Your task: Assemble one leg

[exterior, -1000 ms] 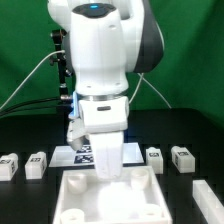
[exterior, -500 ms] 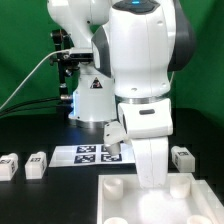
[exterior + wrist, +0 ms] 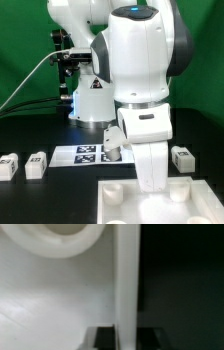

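Three legs (image 3: 35, 163) visible, unmoved vs 0.5 s ago; hand (image 3: 152, 183) over tray (image 3: 118, 190), grip can't tell.

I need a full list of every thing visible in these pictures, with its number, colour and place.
legs: three seen, white with black-and-white markers, two on the table at the exterior view's left, one at its right.
tray: one, white, front of the table.
marker board: one, white with black tags, behind the tray.
table: one, black, under everything.
cables: several seen, one pale, others black, behind the arm.
arm: one, white, above the tray.
pincer: one, white, low at the tray; open or shut unclear.
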You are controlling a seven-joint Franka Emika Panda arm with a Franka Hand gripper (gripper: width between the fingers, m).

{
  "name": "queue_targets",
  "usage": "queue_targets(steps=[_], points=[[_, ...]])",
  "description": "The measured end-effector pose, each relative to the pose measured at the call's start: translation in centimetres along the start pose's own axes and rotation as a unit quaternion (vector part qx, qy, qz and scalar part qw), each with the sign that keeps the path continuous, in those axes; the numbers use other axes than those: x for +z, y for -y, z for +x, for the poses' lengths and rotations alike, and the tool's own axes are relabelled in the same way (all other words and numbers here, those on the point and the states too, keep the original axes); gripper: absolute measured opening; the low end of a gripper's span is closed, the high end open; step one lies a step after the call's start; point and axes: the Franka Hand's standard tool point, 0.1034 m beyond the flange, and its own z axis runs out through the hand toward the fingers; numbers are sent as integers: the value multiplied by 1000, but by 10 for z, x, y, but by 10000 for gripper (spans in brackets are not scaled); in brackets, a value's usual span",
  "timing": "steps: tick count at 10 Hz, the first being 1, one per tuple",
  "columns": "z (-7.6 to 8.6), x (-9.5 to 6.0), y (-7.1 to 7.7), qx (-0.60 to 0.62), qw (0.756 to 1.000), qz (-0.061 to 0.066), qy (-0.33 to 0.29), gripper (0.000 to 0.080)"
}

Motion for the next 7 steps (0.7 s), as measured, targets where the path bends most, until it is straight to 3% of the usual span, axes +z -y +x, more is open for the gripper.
queue_targets(steps=[1, 2, 3, 4, 5, 7], points=[[0, 0, 0, 0, 1000, 0, 0, 254], [0, 0, 0, 0, 1000, 0, 0, 254], [0, 0, 0, 0, 1000, 0, 0, 439], [0, 0, 0, 0, 1000, 0, 0, 567], [-1, 0, 0, 1, 1000, 0, 0, 632], [-1, 0, 0, 1, 1000, 0, 0, 644]])
